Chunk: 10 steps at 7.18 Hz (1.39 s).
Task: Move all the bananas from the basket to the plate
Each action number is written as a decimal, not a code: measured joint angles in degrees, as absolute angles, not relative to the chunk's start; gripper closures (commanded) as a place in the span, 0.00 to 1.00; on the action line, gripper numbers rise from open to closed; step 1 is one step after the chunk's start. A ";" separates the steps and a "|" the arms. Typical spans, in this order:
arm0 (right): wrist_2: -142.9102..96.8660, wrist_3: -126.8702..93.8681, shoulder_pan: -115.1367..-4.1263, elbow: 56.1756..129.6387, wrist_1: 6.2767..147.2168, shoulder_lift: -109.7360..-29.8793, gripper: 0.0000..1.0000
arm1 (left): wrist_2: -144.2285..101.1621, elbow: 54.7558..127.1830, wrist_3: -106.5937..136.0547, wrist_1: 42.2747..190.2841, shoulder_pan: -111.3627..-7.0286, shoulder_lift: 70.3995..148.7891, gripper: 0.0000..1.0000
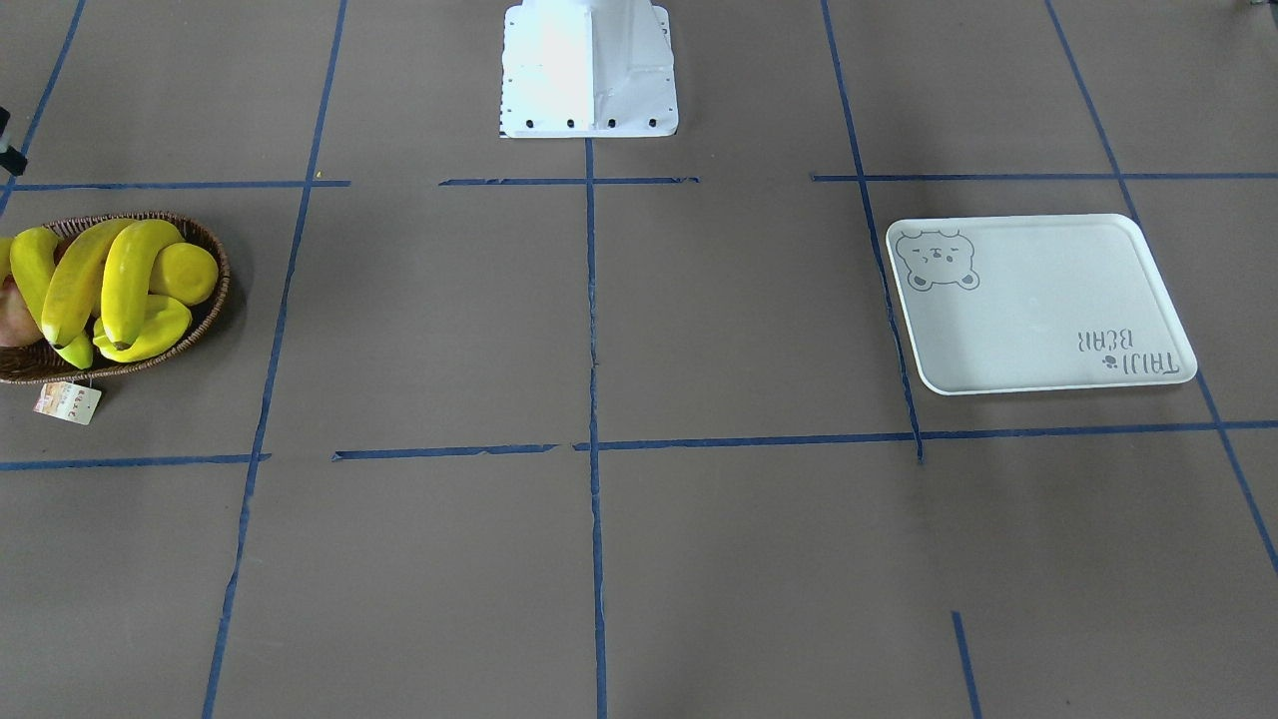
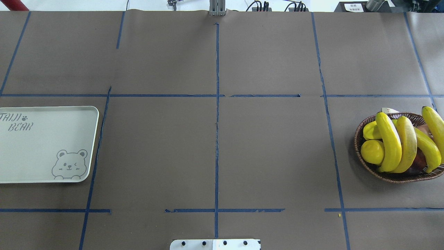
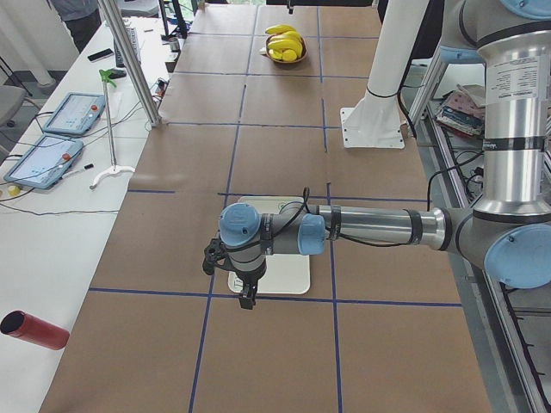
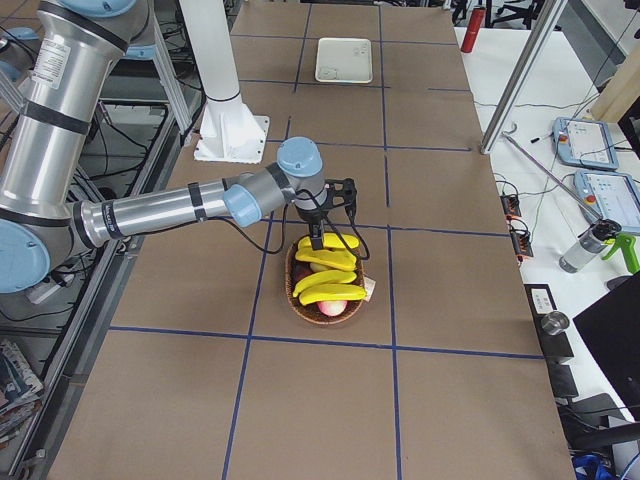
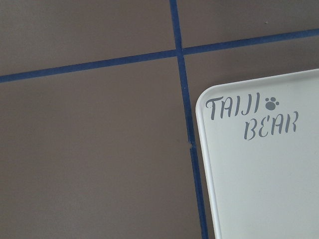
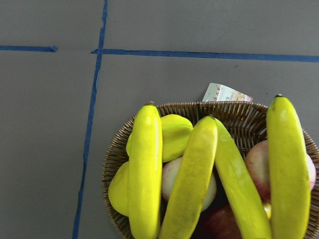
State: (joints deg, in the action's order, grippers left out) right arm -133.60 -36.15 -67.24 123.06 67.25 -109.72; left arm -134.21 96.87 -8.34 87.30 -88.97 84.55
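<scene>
Several yellow bananas (image 2: 392, 142) lie across a brown wicker basket (image 2: 358, 147) at the table's right end. They also show in the front view (image 1: 130, 280) and the right wrist view (image 6: 144, 174). The plate (image 2: 41, 146), pale with a bear face and grey lettering, lies bare at the left end; it also shows in the front view (image 1: 1048, 320) and the left wrist view (image 5: 269, 189). My left gripper (image 3: 248, 297) hangs above the plate's edge. My right gripper (image 4: 318, 238) hangs just above the bananas (image 4: 325, 265). I cannot tell whether either is open or shut.
The basket also holds a round yellow fruit (image 2: 372, 151) and pinkish fruit (image 6: 259, 159); a paper tag (image 1: 68, 401) hangs from it. A white post stands at the middle of the table's edge. A side table with tablets (image 3: 73, 112) and a red cylinder (image 3: 34, 329) runs alongside.
</scene>
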 measured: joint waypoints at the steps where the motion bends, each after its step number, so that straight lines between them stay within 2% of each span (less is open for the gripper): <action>1: -129.61 -42.58 -61.69 123.84 64.67 -109.80 0.00 | -134.21 96.83 -8.30 87.33 -88.96 84.55 0.00; 3: -121.47 -50.43 -52.10 124.75 63.35 -110.17 0.01 | -134.21 96.72 -8.27 87.36 -88.95 84.55 0.00; 4: -118.51 -52.29 -48.74 124.62 63.25 -110.49 0.06 | -134.19 96.67 -8.26 87.36 -88.95 84.55 0.00; 7: -114.37 -53.44 -43.79 122.15 63.08 -110.73 0.13 | -134.10 96.53 -8.26 87.36 -88.95 84.63 0.00; 10: -113.65 -53.06 -42.31 119.69 63.10 -109.80 0.28 | -134.04 96.40 -8.26 87.36 -88.95 84.64 0.00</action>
